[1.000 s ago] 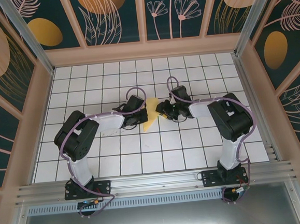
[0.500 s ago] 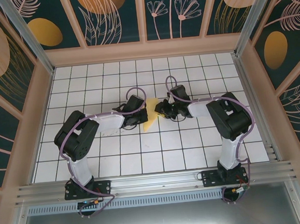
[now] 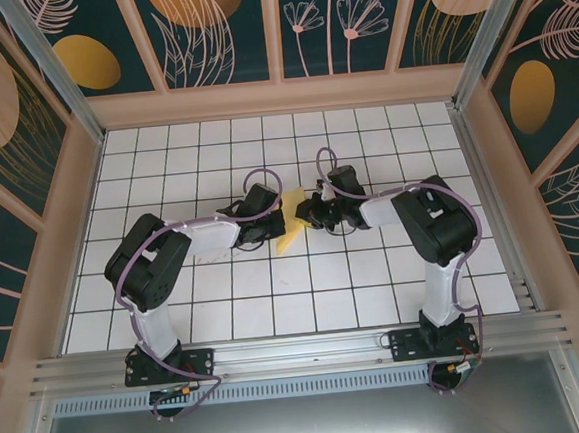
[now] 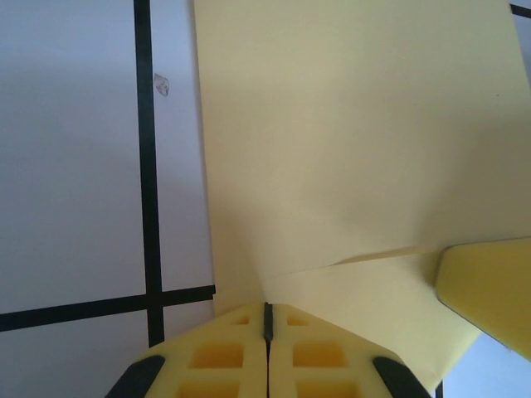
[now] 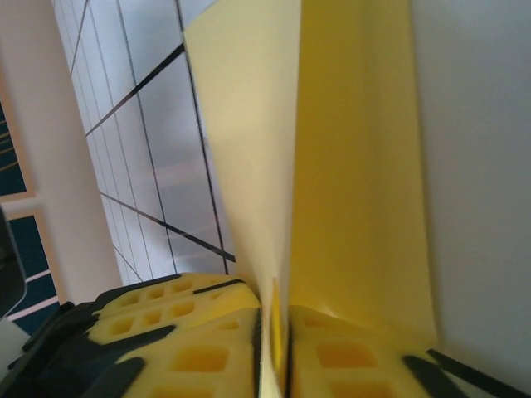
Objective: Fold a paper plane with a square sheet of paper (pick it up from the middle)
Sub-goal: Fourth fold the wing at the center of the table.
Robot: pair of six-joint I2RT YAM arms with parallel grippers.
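White tiled table is lying under both arms, which are pointing in twd the centre. Pale-yellow sheet of paper is sitting btwn them mid-table, part-creased (one flap is standing up). Left gripper is pressing down on the paper, fingers pressed tight together. Right gripper is clamping the fold from the opp. side, paper running into its seam.
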